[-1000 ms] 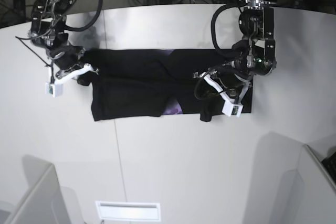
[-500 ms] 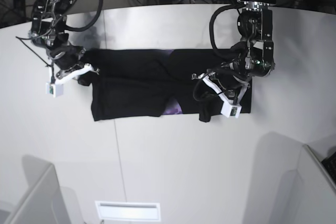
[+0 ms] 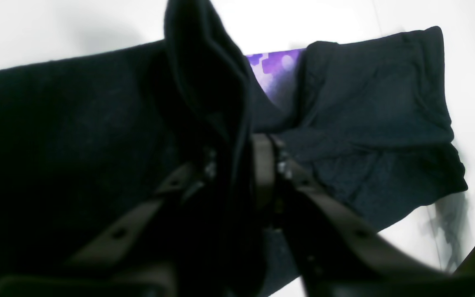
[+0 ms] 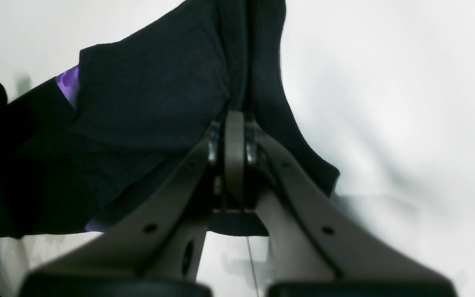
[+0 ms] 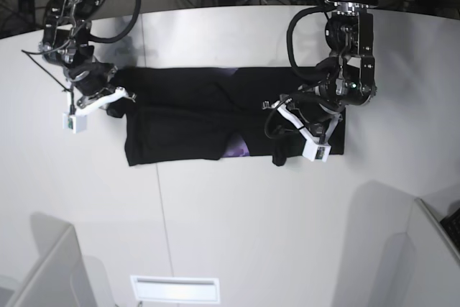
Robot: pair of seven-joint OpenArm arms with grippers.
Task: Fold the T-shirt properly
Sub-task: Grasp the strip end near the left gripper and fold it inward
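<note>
T-shirt (image 5: 215, 116) lies spread on the tabletop (image 5: 237, 228) between both tools. Right tool (image 4: 235, 136) clenches its edge; left tool (image 3: 237, 165) has cloth between slightly parted jaws. Open the left to regrip, keep the right still.

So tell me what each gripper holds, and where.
Right gripper: shut on the T-shirt, at an edge fold. Left gripper: a raised fold of it between the jaws, grip uncertain.

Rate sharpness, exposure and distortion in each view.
Left wrist: black cloth T-shirt underexposed, left gripper blurred, white table blown out. Right wrist: right gripper soft, table glaring. Base: sharp, the table edge bowed by the lens.
</note>
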